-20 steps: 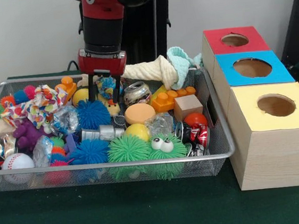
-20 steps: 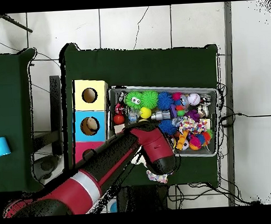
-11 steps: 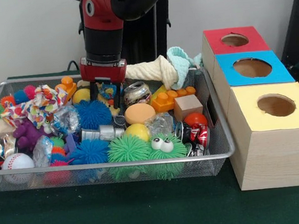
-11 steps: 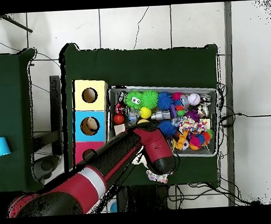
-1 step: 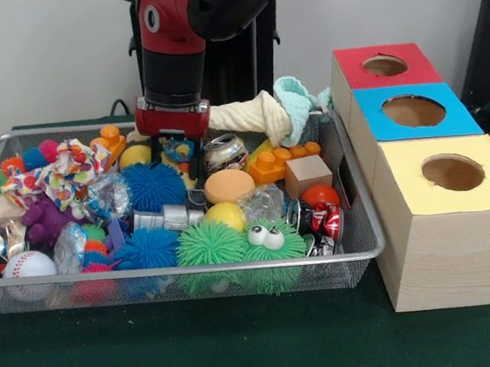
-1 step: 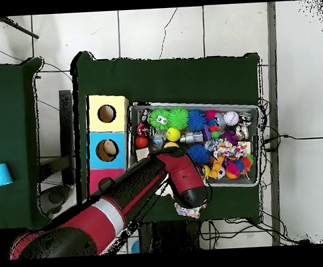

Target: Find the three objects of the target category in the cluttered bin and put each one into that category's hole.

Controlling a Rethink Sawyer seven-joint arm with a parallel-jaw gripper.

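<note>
Closest to the camera in the front view is the dark green bench (image 5: 202, 354), with the wire mesh bin (image 5: 237, 272) sitting on it, totally stuffed. Along the bin's front edge there's a baseball (image 5: 27, 263), a blue spiky ball (image 5: 146, 246), a green spiky ball (image 5: 209, 242) and a green fuzzy thing with googly eyes (image 5: 268, 238). A crushed red soda can (image 5: 319, 221) lies at the front right corner.

Just right of the bin stand three wooden boxes in a row, each with a round hole on top: yellow box (image 5: 450, 171) nearest, blue box (image 5: 413, 111) behind it, red box (image 5: 384, 65) farthest.

Mid-bin: a yellow ball (image 5: 224, 214), a tan foam disc (image 5: 229, 185), a wooden cube (image 5: 307, 175), an orange toy brick (image 5: 282, 160) and a silver can (image 5: 223, 151).

At the back, the end effector (image 5: 175, 160) hangs over the clutter with a small multicoloured toy (image 5: 176, 147) between its fingers; can't tell whether it's actually pinching it or just spread around it. A cream and mint cloth (image 5: 264, 111) drapes over the back rim.
</note>
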